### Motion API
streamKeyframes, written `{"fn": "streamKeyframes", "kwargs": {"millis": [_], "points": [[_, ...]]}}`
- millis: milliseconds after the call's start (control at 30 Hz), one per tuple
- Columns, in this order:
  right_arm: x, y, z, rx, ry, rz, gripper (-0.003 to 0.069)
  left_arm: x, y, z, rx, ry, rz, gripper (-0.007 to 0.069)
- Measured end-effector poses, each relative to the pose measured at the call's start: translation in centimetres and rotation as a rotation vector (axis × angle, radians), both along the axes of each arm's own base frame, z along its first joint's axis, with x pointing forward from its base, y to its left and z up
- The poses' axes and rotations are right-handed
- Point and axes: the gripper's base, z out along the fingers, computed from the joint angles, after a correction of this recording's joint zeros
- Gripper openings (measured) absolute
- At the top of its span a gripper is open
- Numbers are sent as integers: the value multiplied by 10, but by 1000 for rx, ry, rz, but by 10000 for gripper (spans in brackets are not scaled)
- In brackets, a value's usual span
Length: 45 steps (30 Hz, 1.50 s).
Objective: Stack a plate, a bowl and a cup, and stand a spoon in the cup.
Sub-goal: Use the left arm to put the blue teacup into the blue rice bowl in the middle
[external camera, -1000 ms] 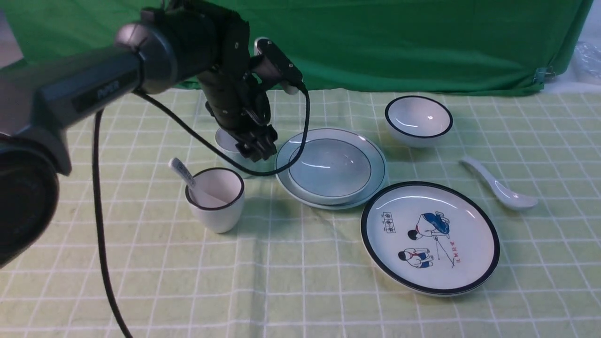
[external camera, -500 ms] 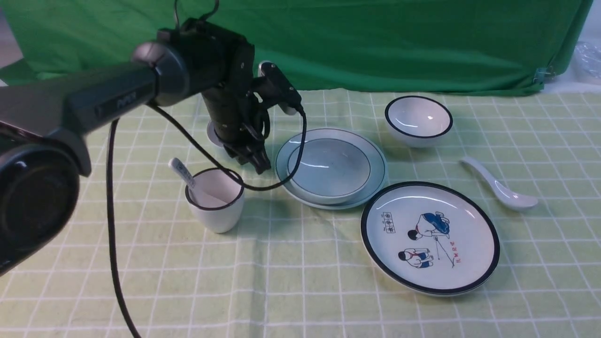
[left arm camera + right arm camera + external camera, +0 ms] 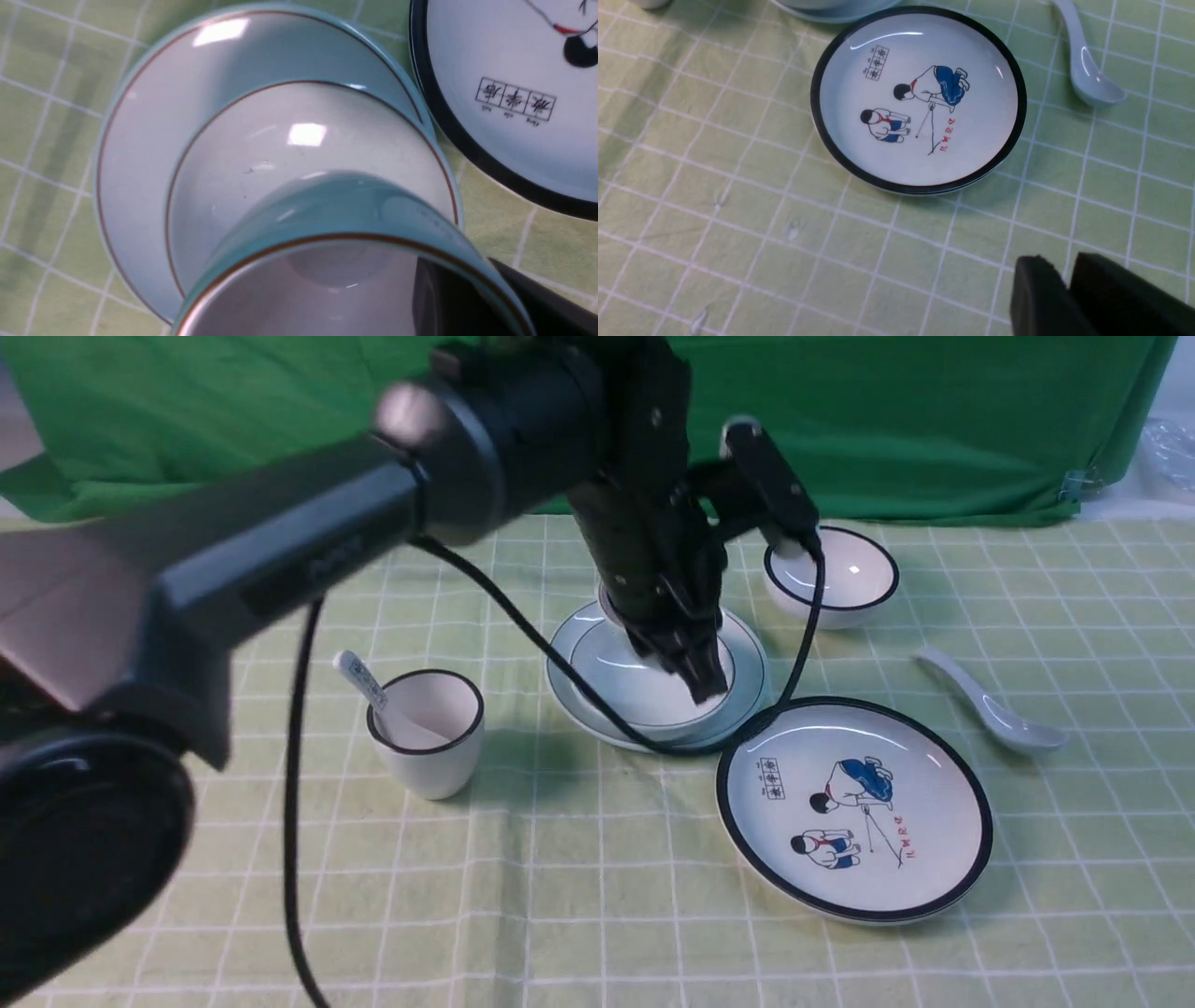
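After it clamped the cup (image 3: 345, 210), left gripper (image 3: 693, 670) moved above the bowl (image 3: 261, 149)

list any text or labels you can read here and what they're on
Nothing is clear enough to quote.
Cartoon plate: three boxed characters with tiny letters beneath them, too blurred to read.
Cartoon plate: a column of red characters beside the figures, too small to read.
Left arm: pale lettering, smeared by motion blur.
Blue-marked spoon: marks on the handle, too small to read.
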Motion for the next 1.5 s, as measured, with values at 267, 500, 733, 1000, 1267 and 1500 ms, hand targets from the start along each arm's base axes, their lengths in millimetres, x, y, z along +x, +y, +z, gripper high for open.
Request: {"fn": "streamKeyframes", "kwargs": {"millis": [267, 500, 733, 1000, 1267, 1500], "points": [[0, 0, 0, 5, 5, 2, 144, 13, -3, -35, 69, -13, 10, 39], [-1, 1, 0, 9, 10, 4, 144, 18, -5, -34, 35, -67, 19, 39], [-1, 1, -1, 7, 12, 5, 147, 19, -6, -47, 55, -41, 23, 57], [-1, 1, -1, 10, 13, 5, 158, 20, -6, -46, 60, -50, 25, 241], [5, 2, 1, 48, 37, -38, 276, 17, -2, -23, 42, -98, 23, 465], [53, 11, 0, -1, 153, -62, 331, -2, 13, 37, 0, -124, 98, 547]]}}
